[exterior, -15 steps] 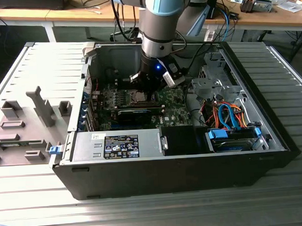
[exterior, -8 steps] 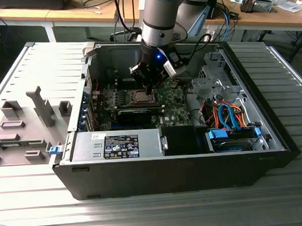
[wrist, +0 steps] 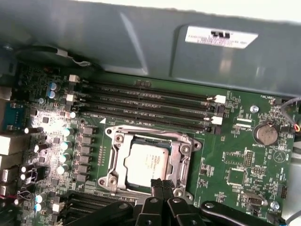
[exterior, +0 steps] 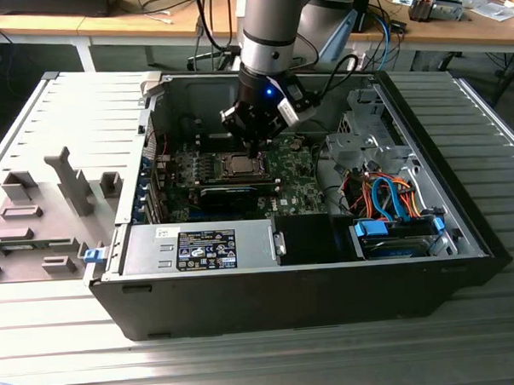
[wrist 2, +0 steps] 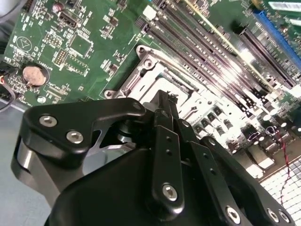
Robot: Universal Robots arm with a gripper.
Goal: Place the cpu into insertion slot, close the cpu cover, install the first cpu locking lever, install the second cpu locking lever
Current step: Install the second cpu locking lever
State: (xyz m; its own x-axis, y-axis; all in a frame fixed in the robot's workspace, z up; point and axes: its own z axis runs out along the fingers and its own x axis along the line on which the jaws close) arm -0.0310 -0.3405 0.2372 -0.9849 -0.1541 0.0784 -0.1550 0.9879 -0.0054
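Exterior view, the work so far: You had the gripper low inside the open computer case, right over the insertion slot. The cpu looked like a pale square already sitting in that slot, so I judged the first step done.

Exterior view, place: On a clock face, the slot sat at about 6 o'clock from the gripper tips, very close under them.

Exterior view, fingers: You could not tell from here if they were apart or together.

Second wrist view, fingers: The two black fingers looked pressed together, with no gap and nothing held between them.

Second wrist view, place: The tips pointed down at the metal frame of the slot, which lay at about 12 o'clock from them.

First wrist view, the chip: The cpu lay flat in the slot, its silver top bare.

First wrist view, the cpu cover: I think the metal frame around the chip was the cover, but I could not tell if it was fully down.

First wrist view, what was left: I saw no lever clearly, so I judged both levers not yet done.

First wrist view, place: The chip sat at about 12 o'clock from the finger tips, just beside them.
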